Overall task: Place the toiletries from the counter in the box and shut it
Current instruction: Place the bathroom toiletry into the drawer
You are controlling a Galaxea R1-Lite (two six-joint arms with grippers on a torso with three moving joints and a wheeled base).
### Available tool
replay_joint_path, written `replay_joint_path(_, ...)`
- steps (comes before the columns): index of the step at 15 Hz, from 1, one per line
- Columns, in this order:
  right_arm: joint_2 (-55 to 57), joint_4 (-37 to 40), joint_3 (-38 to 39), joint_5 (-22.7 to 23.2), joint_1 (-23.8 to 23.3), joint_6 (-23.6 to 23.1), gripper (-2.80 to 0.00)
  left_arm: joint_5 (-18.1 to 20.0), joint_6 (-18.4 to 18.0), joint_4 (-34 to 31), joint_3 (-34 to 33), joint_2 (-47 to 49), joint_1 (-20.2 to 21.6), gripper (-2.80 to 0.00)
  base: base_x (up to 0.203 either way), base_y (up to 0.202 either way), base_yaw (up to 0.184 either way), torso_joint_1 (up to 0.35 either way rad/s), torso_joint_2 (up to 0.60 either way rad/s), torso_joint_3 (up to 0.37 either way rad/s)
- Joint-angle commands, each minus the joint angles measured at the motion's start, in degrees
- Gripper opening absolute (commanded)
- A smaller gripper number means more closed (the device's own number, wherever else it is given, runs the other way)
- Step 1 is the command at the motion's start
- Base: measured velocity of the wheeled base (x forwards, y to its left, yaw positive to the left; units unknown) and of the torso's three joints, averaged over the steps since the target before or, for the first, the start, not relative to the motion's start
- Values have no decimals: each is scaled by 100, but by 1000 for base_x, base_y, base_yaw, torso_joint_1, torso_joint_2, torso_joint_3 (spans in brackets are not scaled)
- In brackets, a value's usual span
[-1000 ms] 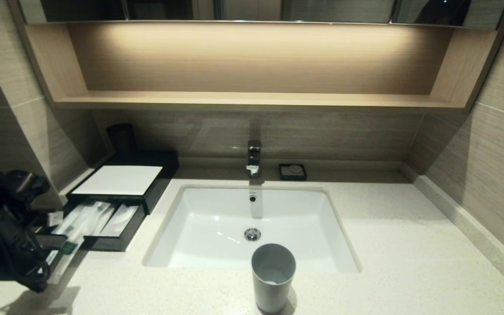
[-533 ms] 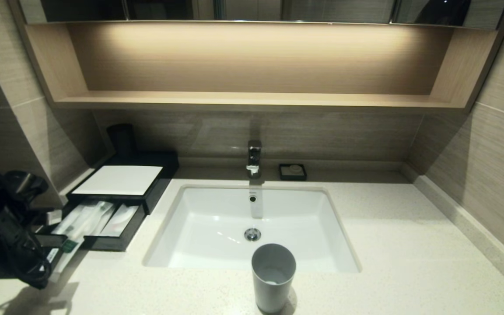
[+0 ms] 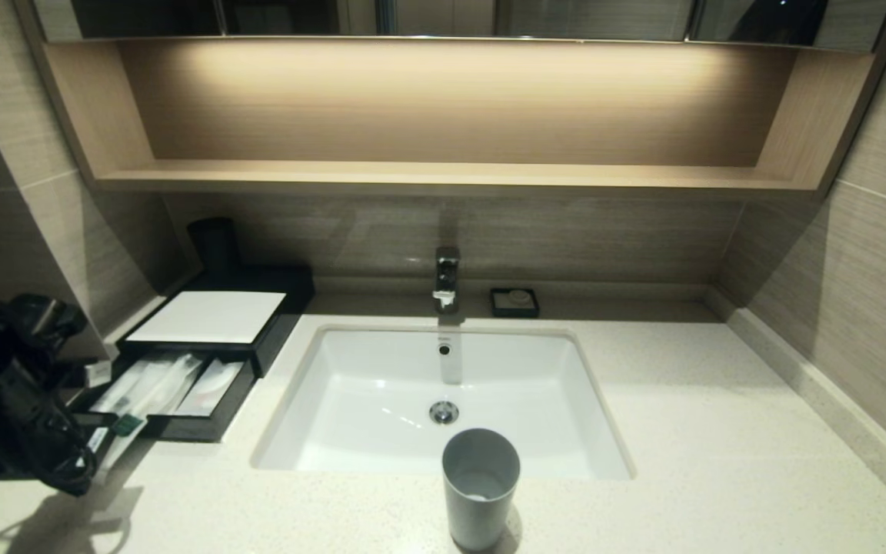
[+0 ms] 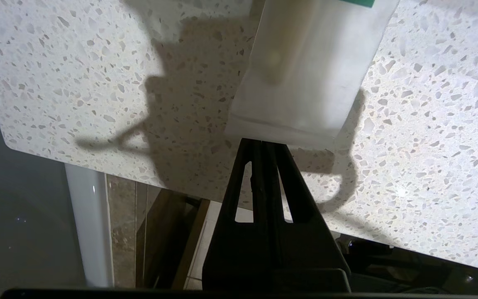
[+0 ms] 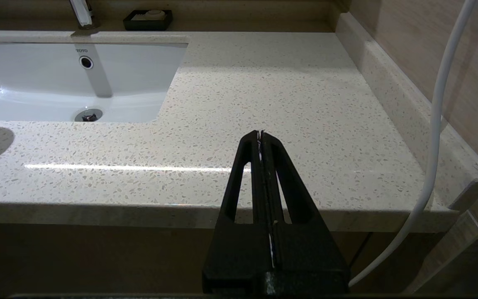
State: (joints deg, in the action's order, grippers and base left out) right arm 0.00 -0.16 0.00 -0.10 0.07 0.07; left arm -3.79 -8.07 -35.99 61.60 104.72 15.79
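Observation:
The black box point(image 3: 278, 338) with a white top panel stands at the counter's point(image 3: 720, 431) back left, its divided drawer point(image 3: 189, 428) pulled out. In the drawer lie frosted translucent packets and a flat white packet point(image 3: 212, 385). My left gripper point(image 3: 94, 460) point(image 4: 262, 142) is low at the counter's left edge, shut on the near end of another frosted translucent packet. That packet has a green band and slants up to the drawer's front left corner. My right gripper point(image 5: 260, 133) is shut and empty, off the counter's front right edge.
A white sink point(image 3: 351, 431) fills the middle, with a faucet point(image 3: 447, 277) and a black soap dish point(image 3: 514, 302) behind it. A grey cup point(image 3: 480, 485) stands at the front edge. A dark cup point(image 3: 214, 242) sits behind the box. A white cable point(image 5: 438, 124) hangs at the right wall.
My left gripper has shifted slightly, and the packet's green-banded part has moved up and right toward the drawer's front corner. Nothing else has moved.

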Motion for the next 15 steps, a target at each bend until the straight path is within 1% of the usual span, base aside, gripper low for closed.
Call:
replay_joint_path(1, -9, -2, 9, 1, 1, 1, -280, 10, -1, 41, 10, -48, -23, -280, 0, 0, 0, 0, 0, 0)
replay_joint_path(4, -9, -2, 9, 1, 1, 1, -280, 10, 8, 206, 1, -13, -23, -280, 0, 0, 0, 0, 0, 0)
replay_joint_path(11, -2, -2, 9, 1, 1, 1, -280, 19, 43, 365, 98, 22, -112, -280, 0, 0, 0, 0, 0, 0)
replay_joint_path(15, -9, -2, 9, 1, 1, 1, -280, 28, 192, 421, 133, 40, -243, -280, 0, 0, 0, 0, 0, 0)
